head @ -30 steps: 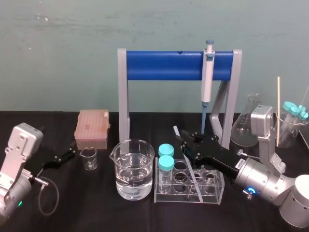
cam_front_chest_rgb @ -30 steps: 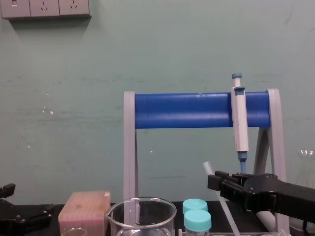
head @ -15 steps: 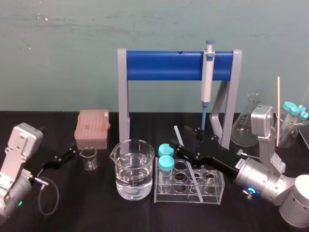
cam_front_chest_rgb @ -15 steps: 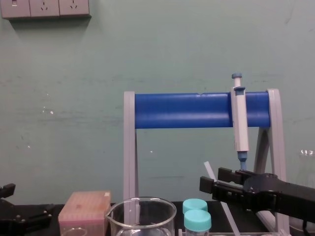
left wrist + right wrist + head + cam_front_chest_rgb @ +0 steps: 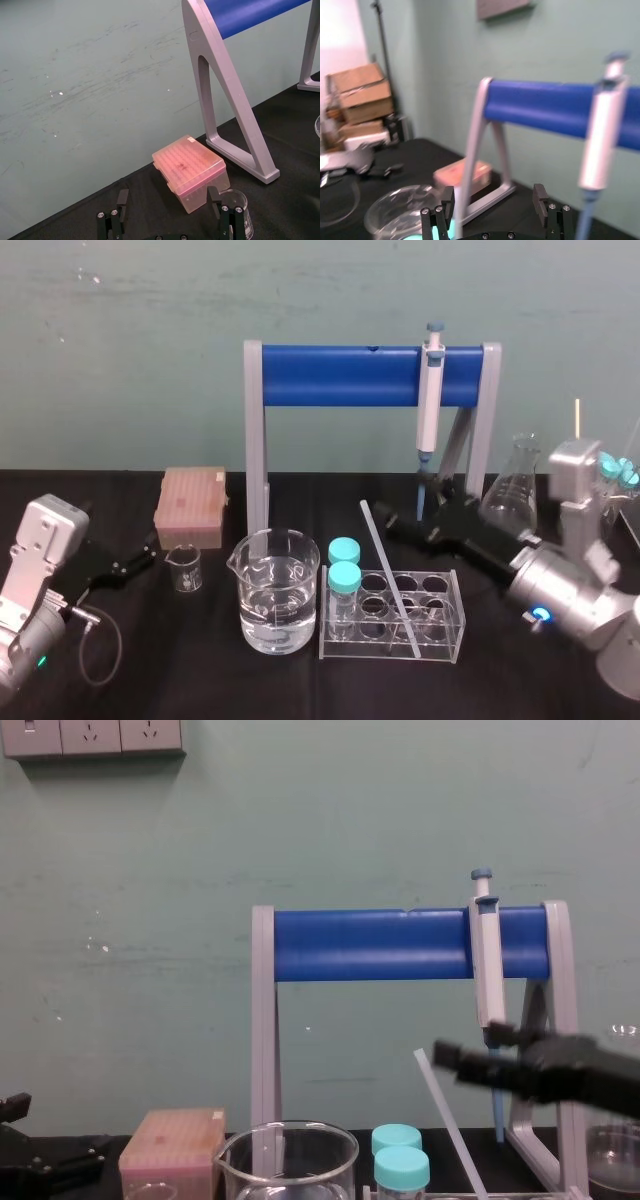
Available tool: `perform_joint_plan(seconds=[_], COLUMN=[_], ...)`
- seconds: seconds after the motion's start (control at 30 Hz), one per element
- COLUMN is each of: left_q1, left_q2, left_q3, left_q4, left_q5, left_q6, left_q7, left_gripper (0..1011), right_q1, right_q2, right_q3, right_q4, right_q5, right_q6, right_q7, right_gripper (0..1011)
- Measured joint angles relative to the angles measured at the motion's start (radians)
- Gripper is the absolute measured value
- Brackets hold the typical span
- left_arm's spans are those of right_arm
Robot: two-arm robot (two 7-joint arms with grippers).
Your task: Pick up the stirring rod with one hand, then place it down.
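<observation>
The right gripper (image 5: 494, 200) has drawn back off the stirring rod (image 5: 386, 566).

On the table (image 5: 200, 670) the stand (image 5: 345, 376) is at the back, with the pipette (image 5: 431, 400) on the right part of its bar. In front of the stand sit the big beaker (image 5: 278, 590) and, right of it, the tube rack (image 5: 445, 640). Two tubes (image 5: 343, 585) stand in its left end. The stirring rod (image 5: 380, 550) leans in the rack, its top toward the back. The right gripper (image 5: 415, 522) is behind the rack, near the rod's top. The flask (image 5: 510, 498) is right of the stand and the box (image 5: 190, 506) is left of it, with the little beaker (image 5: 184, 567) in front of the box and the left gripper (image 5: 146, 552) left of that.
</observation>
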Motion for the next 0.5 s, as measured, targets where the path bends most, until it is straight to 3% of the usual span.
perform_joint_plan(seconds=[0.27, 0.37, 0.5], left_q1=[0.0, 0.0, 0.0], left_q2=[0.0, 0.0, 0.0], left_q3=[0.0, 0.0, 0.0], left_q4=[0.0, 0.0, 0.0], left_q5=[0.0, 0.0, 0.0], left_q6=[0.0, 0.0, 0.0], left_q7=[0.0, 0.0, 0.0], left_gripper=[1000, 1000, 1000], right_q1=[-0.065, -0.101, -0.148], right_q2=[0.028, 0.035, 0.032], right_q3=[0.107, 0.146, 0.19], right_q4=[-0.069, -0.083, -0.095], right_q5=[-0.001, -0.023, -0.089], right_q6=[-0.019, -0.007, 0.038], right_q7=[-0.111, -0.187, -0.336], right_gripper=[1003, 1003, 1003])
